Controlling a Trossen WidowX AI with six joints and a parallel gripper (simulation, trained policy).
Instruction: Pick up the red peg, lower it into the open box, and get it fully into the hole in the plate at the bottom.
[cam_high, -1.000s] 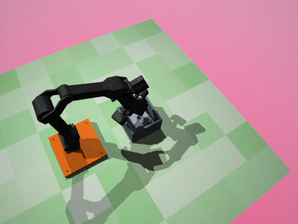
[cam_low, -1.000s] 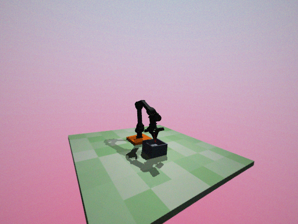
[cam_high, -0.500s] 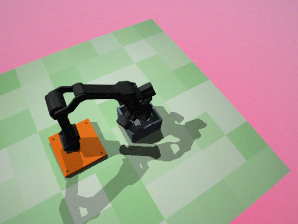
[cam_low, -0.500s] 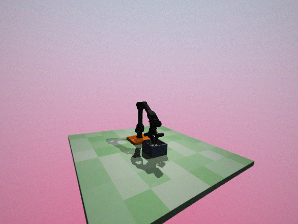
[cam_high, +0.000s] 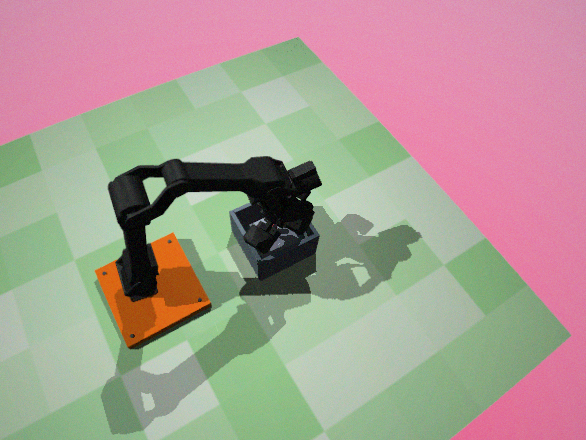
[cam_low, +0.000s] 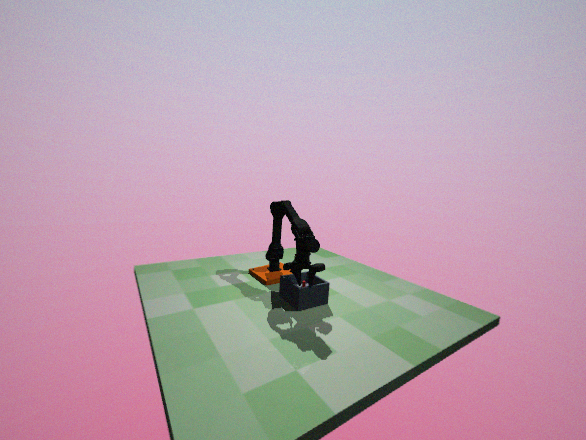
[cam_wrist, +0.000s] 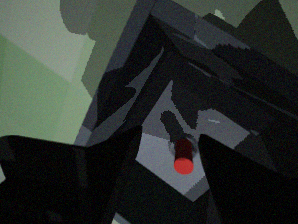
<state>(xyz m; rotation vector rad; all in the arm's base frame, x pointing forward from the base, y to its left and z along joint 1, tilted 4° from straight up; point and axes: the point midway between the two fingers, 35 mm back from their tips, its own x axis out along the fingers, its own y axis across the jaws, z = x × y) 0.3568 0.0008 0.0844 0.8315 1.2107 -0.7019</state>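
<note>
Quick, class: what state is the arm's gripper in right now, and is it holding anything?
Gripper: open, holding nothing; the red peg stands between its parted fingers.

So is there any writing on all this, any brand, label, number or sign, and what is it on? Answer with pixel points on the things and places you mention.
None that I can read, in any view.
Black arm (cam_high: 215, 176) (cam_low: 276, 235): no text shows.
Orange plate (cam_high: 177, 265) (cam_low: 260, 274): only small dark dots.
Box (cam_high: 287, 261) (cam_low: 314, 296) (cam_wrist: 112, 80): no marking shows.
Red peg (cam_wrist: 183, 166): plain end.
Any tiny print would be too blurred to read.
</note>
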